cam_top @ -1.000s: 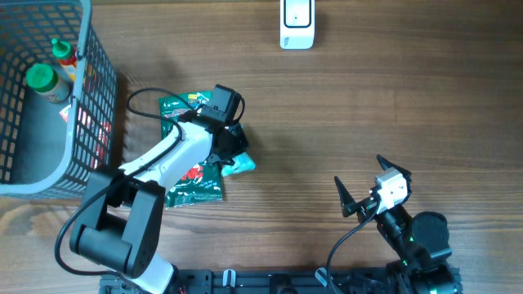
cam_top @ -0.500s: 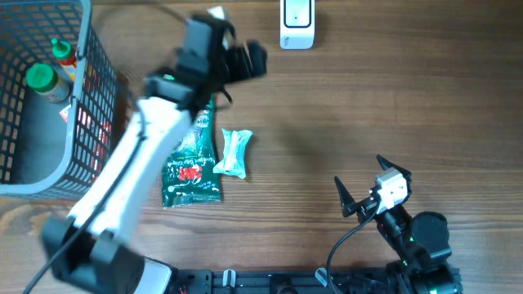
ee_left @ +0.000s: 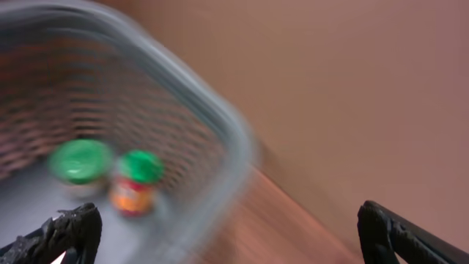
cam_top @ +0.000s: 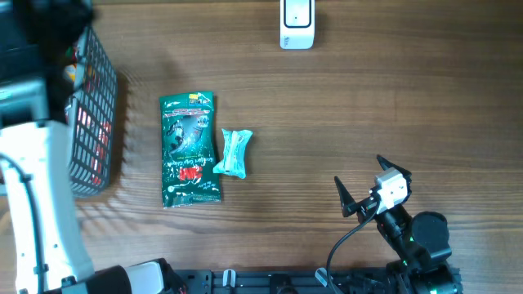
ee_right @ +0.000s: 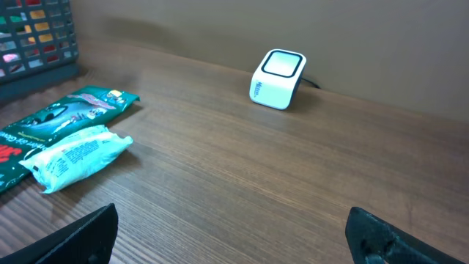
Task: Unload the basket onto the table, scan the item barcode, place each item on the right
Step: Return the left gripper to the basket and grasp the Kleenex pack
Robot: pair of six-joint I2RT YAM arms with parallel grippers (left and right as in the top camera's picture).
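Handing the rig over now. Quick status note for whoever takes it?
Left end effector: open, empty, over the grey basket.
Right end effector: open, empty, near the table's front edge.
Green packet and small teal packet lie side by side on the table, outside the basket; white scanner at the far edge.
Two green-capped bottles are in the basket.
Whether the packets were scanned can't be told.
Left: probably pick and scan the bottles.

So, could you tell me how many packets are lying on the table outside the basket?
2. The large green packet lies flat near the basket; the small teal packet lies along its edge away from the basket. More may be hidden inside the basket.
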